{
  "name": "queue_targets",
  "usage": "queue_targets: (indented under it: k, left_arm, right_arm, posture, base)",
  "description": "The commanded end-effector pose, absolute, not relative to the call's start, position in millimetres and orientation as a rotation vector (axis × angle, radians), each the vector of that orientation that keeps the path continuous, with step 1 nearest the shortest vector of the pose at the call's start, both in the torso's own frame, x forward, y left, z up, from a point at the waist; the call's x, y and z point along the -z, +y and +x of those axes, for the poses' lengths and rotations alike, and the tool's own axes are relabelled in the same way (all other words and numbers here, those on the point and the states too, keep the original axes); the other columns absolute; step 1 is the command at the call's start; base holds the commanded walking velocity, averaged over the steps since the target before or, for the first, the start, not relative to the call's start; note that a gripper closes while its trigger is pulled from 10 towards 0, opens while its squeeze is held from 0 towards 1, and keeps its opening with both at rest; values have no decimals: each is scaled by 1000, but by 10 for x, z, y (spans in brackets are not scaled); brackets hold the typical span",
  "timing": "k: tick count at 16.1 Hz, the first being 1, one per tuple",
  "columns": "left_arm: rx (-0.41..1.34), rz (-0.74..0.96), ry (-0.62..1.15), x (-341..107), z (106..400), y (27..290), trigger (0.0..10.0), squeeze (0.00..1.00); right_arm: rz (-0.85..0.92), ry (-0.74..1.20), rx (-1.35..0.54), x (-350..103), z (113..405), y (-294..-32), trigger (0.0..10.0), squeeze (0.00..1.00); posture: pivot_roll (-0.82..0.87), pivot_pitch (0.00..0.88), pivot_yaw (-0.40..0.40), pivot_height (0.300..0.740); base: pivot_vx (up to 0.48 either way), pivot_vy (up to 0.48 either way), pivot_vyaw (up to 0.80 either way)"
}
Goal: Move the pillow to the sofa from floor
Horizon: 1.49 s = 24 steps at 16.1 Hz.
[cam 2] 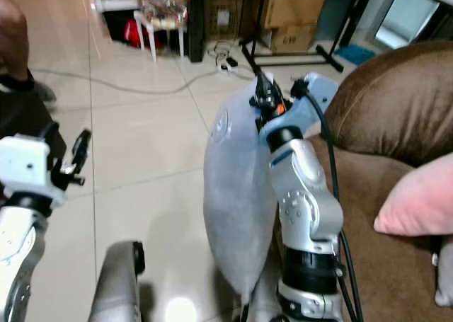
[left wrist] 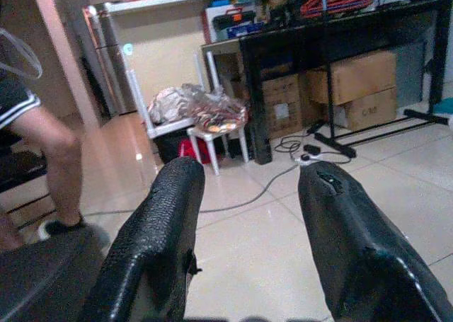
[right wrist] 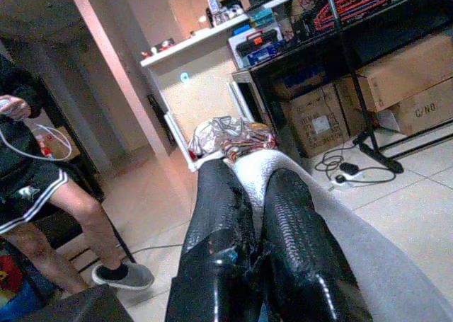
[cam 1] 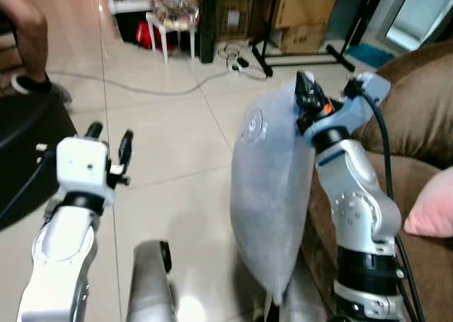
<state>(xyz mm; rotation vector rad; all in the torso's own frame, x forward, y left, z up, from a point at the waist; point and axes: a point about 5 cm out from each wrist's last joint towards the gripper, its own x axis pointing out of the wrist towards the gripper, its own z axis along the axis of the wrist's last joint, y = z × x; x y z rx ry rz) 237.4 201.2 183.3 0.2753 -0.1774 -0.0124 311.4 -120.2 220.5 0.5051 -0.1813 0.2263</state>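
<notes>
Right tool pinching grey pillow's top edge, beside sofa.

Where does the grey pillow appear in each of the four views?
Left eye: grey pillow centre-right, hanging from the right tool.
Right eye: centre, beside the brown sofa.
Left wrist: not in it.
Right wrist: a strip pinched between the fingers.
Shared landmark: cardboard boxes.

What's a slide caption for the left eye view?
Right gripper holds the grey pillow up beside the brown sofa; left gripper waits open.
</notes>
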Motion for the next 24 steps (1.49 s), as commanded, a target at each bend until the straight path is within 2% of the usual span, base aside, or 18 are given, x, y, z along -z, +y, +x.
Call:
queue_targets:
  k: [1, 11, 15, 24]
  left_arm:
    - [44, 258, -176, -1808, 2392, 1953, 10000, 0]
    - [67, 254, -163, -1768, 2402, 1904, 10000, 0]
    - [80, 258, -150, -1748, 2425, 1914, 10000, 0]
    - [110, 285, -99, -1628, 2414, 1847, 10000, 0]
  right_arm:
    - [491, -233, -231, -2324, 3060, -1224, 10000, 0]
    - [518, -223, -294, -2322, 2994, -1157, 10000, 0]
    - [493, -205, -245, -2249, 2990, -1200, 10000, 0]
    - [419, -53, -140, -1839, 2932, -1365, 10000, 0]
  posture:
    - [13, 0, -59, 602]
    - [10, 0, -49, 697]
    - [3, 0, -38, 737]
    - [-15, 0, -11, 740]
  base:
    - [0, 0, 0]
    - [0, 0, 0]
    - [0, 0, 0]
    - [0, 0, 0]
